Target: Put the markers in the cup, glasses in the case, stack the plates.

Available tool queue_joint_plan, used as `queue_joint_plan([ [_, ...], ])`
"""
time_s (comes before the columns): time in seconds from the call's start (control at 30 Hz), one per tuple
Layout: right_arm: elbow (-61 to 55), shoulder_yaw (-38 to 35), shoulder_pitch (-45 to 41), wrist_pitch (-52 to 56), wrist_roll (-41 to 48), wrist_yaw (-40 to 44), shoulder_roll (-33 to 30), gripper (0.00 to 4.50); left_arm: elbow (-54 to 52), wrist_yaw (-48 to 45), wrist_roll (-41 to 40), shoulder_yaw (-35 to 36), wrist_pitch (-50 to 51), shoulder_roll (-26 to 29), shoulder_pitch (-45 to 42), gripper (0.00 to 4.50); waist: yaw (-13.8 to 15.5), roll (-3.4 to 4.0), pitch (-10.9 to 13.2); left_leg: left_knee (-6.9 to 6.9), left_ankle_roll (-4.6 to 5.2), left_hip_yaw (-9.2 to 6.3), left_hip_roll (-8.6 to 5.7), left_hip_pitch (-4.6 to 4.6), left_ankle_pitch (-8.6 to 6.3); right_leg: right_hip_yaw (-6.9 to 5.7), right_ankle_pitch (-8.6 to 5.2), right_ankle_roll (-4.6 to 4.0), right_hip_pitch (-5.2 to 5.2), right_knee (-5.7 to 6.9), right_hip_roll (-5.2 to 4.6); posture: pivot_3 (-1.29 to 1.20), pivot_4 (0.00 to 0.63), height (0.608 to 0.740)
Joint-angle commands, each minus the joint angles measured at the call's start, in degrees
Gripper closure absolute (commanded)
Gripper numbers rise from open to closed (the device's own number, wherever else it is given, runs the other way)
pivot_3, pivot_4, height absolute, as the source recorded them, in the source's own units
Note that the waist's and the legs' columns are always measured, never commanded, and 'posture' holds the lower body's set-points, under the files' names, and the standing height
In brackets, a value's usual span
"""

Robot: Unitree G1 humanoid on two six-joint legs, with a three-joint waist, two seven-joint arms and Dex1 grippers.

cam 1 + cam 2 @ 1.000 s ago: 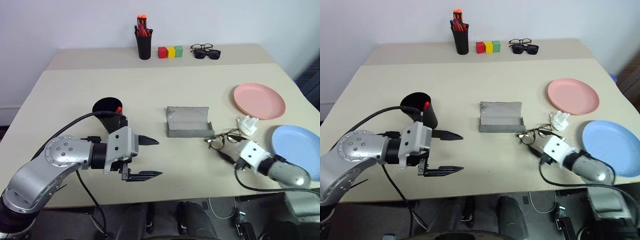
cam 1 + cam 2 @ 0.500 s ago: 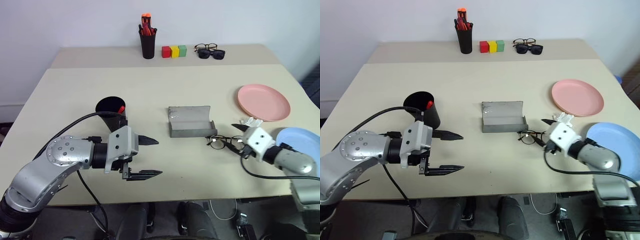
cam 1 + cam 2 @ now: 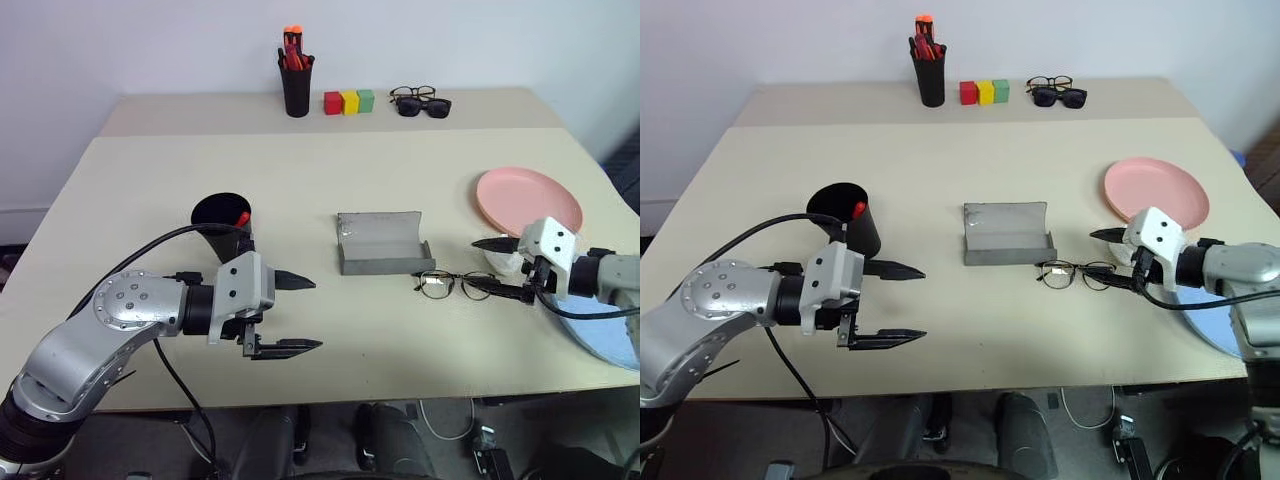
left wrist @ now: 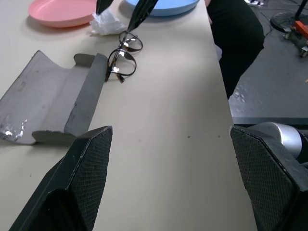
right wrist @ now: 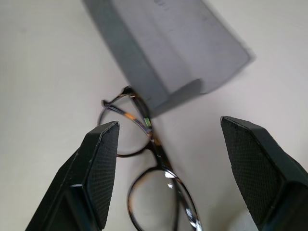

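While glasses [image 3: 450, 284] lie flat on surface [image 3: 400, 180] just right of case [image 3: 378, 243], long axis pointing along case front, right end effector [image 3: 494, 268] hovers right of case, nearer, fingers apart, empty. Left end effector [image 3: 297, 315] well left of case, apart, empty.
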Motion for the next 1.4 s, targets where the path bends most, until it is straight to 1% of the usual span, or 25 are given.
queue_joint_plan([
  [0.03,5.8,2.0,-3.8,-2.9,-1.6,3.4,-0.3,1.1,-1.4,0.2,0.1,1.5,-1.1,0.5,0.3,0.5,-0.2,0.0,0.0,0.01,0.03,0.01,0.0,-0.01,-0.02,0.0,0.0,0.0,0.01,-0.02,0.0,0.0,0.15,0.74],
  [0.17,11.7,5.4,-7.7,-6.0,-3.8,7.2,-0.1,1.1,-2.4,0.7,-0.1,2.1,-0.7,1.0,0.8,0.5,-0.3,0.01,0.0,0.03,0.03,0.08,0.0,-0.06,-0.02,0.01,0.01,-0.01,0.05,0.0,-0.02,0.0,0.15,0.74],
  [0.37,16.9,8.0,-12.1,-8.8,-5.7,9.9,0.9,1.1,-4.0,1.9,-0.9,3.2,0.3,1.5,2.0,0.5,-0.3,0.05,0.0,0.03,0.01,0.08,0.0,-0.06,-0.01,0.01,0.01,-0.01,0.04,0.04,-0.02,0.0,0.15,0.74],
  [0.87,24.0,11.2,-16.4,-14.2,-9.8,11.0,3.5,1.1,-5.8,3.9,-2.4,4.1,2.3,2.3,2.2,0.5,-0.3,0.06,0.0,0.03,-0.04,0.08,-0.01,-0.06,0.02,0.01,0.03,-0.02,0.03,0.08,-0.01,0.0,0.15,0.74],
  [0.97,25.0,11.2,-17.1,-14.7,-10.2,11.0,3.9,1.89,-6.0,4.3,-2.6,4.1,2.5,2.3,2.3,0.5,-0.3,0.06,0.0,0.03,-0.04,0.08,-0.01,-0.06,0.02,0.01,0.03,-0.03,0.03,0.08,-0.01,0.0,0.15,0.74],
  [1.0,25.1,11.1,-17.1,-14.8,-10.2,11.0,4.0,2.32,-6.1,4.4,-2.6,4.1,2.6,2.3,2.3,0.5,-0.3,0.06,0.0,0.03,-0.04,0.08,-0.01,-0.06,0.02,0.01,0.03,-0.03,0.03,0.08,0.0,0.0,0.15,0.74],
  [1.1,24.9,11.1,-17.1,-14.5,-10.2,11.1,4.3,3.87,-6.2,4.7,-2.8,4.2,2.9,2.3,2.2,0.5,-0.3,0.05,0.0,0.03,-0.04,0.08,0.0,-0.06,0.02,0.01,0.03,-0.03,0.04,0.09,0.0,0.0,0.15,0.74],
  [1.13,24.8,11.2,-17.1,-14.4,-10.1,11.1,4.3,4.33,-6.2,4.8,-2.9,4.2,2.9,2.3,2.3,0.5,-0.3,0.05,0.0,0.03,-0.04,0.08,0.0,-0.06,0.02,0.01,0.03,-0.03,0.03,0.08,0.0,0.0,0.15,0.74],
  [1.17,24.8,11.2,-17.1,-14.4,-10.2,11.1,4.3,4.45,-6.3,4.9,-3.0,4.2,3.0,2.3,2.2,0.5,-0.3,0.05,0.0,0.04,-0.04,0.07,0.0,-0.06,0.03,0.01,0.03,-0.03,0.02,0.08,0.0,0.0,0.15,0.74],
  [1.4,23.8,10.8,-16.3,-14.2,-10.2,11.2,3.3,4.45,-6.1,5.5,-3.0,3.5,2.9,2.1,1.7,0.5,-0.3,0.06,0.0,0.04,-0.05,0.07,0.0,-0.03,0.02,0.01,0.04,-0.05,0.02,0.09,0.0,0.0,0.15,0.74],
])
